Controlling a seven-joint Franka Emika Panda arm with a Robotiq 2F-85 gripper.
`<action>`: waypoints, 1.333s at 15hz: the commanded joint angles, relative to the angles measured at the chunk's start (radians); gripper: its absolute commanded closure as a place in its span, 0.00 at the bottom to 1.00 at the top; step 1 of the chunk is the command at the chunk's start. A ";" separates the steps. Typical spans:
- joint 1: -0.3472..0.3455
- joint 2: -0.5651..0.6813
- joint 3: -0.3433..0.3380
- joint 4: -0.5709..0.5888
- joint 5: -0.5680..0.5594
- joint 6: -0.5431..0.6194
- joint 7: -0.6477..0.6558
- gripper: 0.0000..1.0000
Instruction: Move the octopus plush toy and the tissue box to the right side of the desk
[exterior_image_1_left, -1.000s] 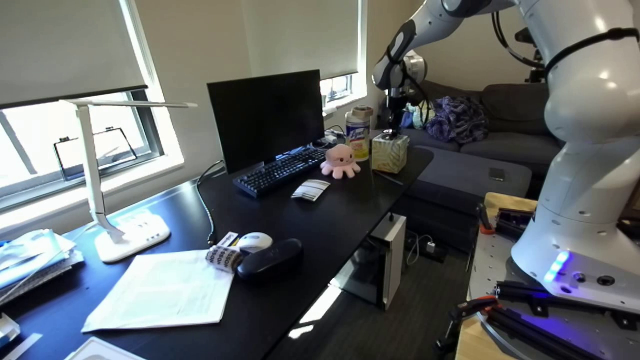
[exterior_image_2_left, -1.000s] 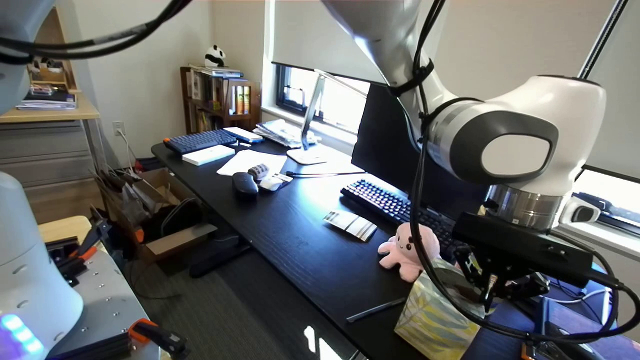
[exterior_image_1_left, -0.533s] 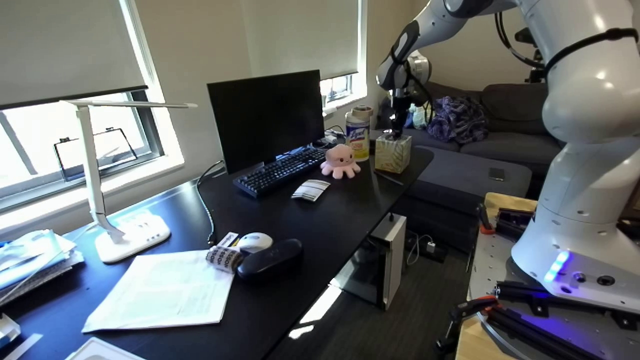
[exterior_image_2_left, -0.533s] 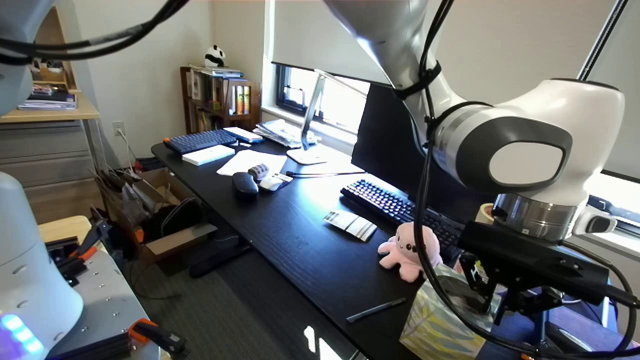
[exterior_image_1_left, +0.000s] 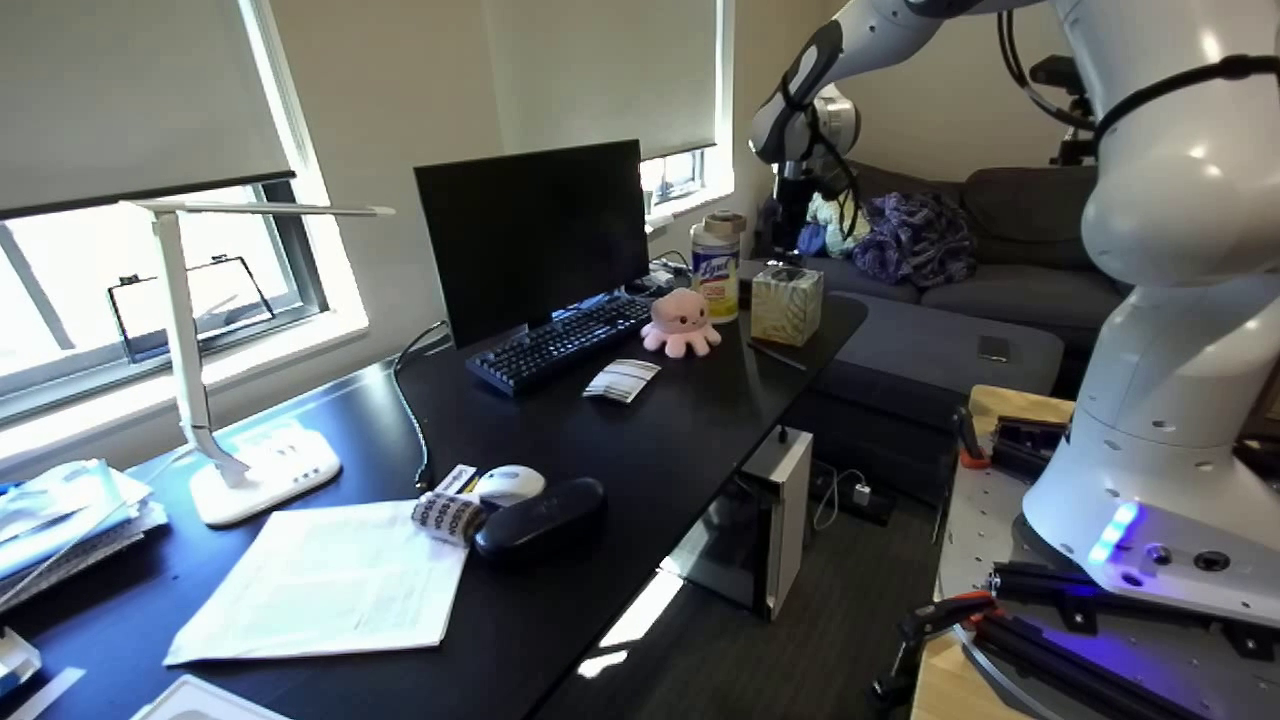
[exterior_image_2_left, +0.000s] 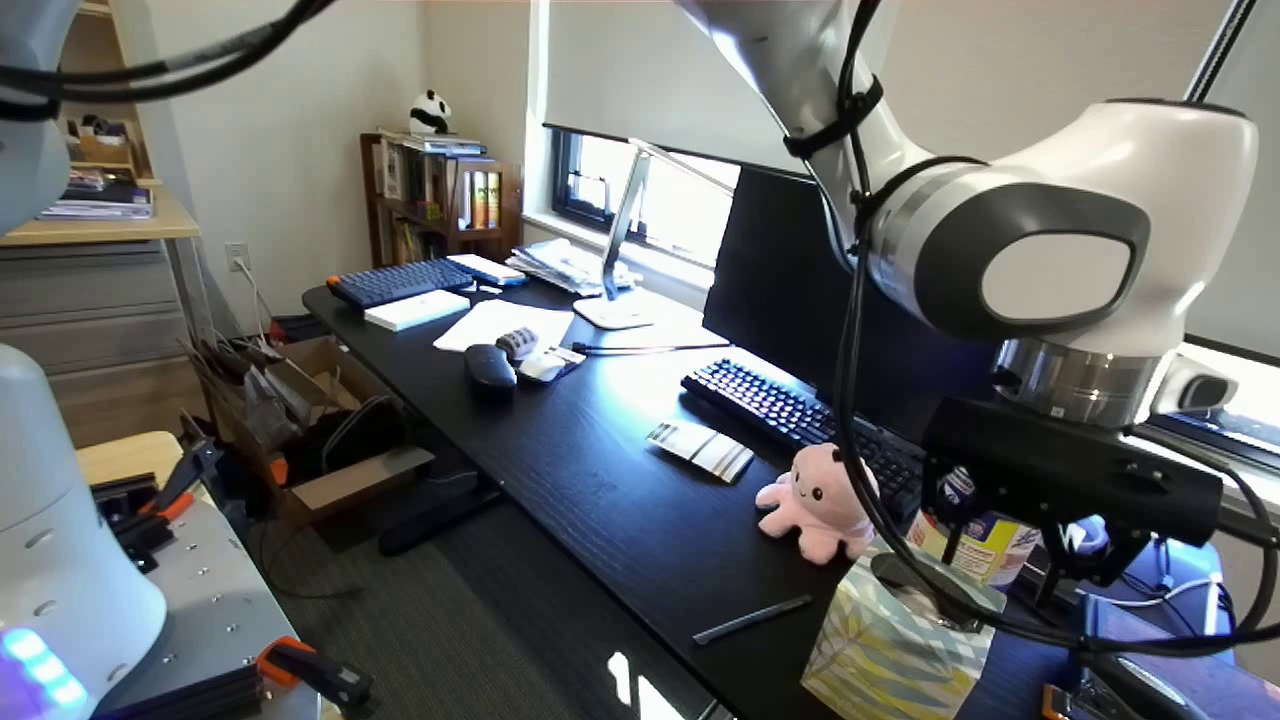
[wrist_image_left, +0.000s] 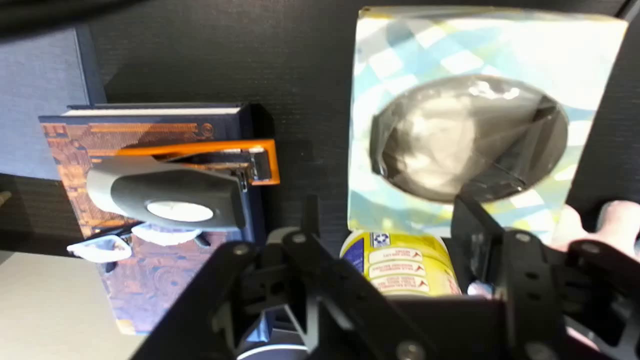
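The tissue box (exterior_image_1_left: 785, 312), pale yellow with a leaf pattern, stands upright near the far end of the black desk (exterior_image_1_left: 650, 450). Its oval top opening, with clear film, faces up in the wrist view, where the box (wrist_image_left: 375, 212) fills the upper right. Just above it, my gripper (wrist_image_left: 392, 220) hangs open with nothing held; one finger (wrist_image_left: 477, 235) overlaps the rim of the opening in that view. The pink octopus plush toy (exterior_image_2_left: 820, 500) sits upright close beside the box, showing in both exterior views; only its legs (wrist_image_left: 620, 225) appear at the wrist view's right edge.
A wipes canister (exterior_image_1_left: 716, 275) stands right behind the box and plush. Keyboard (exterior_image_1_left: 560, 340) and monitor (exterior_image_1_left: 535, 240) are along the window side. A thin grey stick (exterior_image_2_left: 752, 620) lies near the front edge. Books (wrist_image_left: 150, 280) with small items on top lie past the box.
My gripper's fingers have spread and it has risen off the tissue box. The box shifted slightly toward the desk's far end, then stayed put. The plush has not moved.
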 joint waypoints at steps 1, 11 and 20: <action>-0.013 -0.178 0.065 -0.133 0.030 -0.037 -0.054 0.02; 0.303 -0.580 0.093 -0.550 -0.027 -0.015 -0.172 0.00; 0.653 -0.640 0.236 -0.603 -0.097 -0.174 0.415 0.00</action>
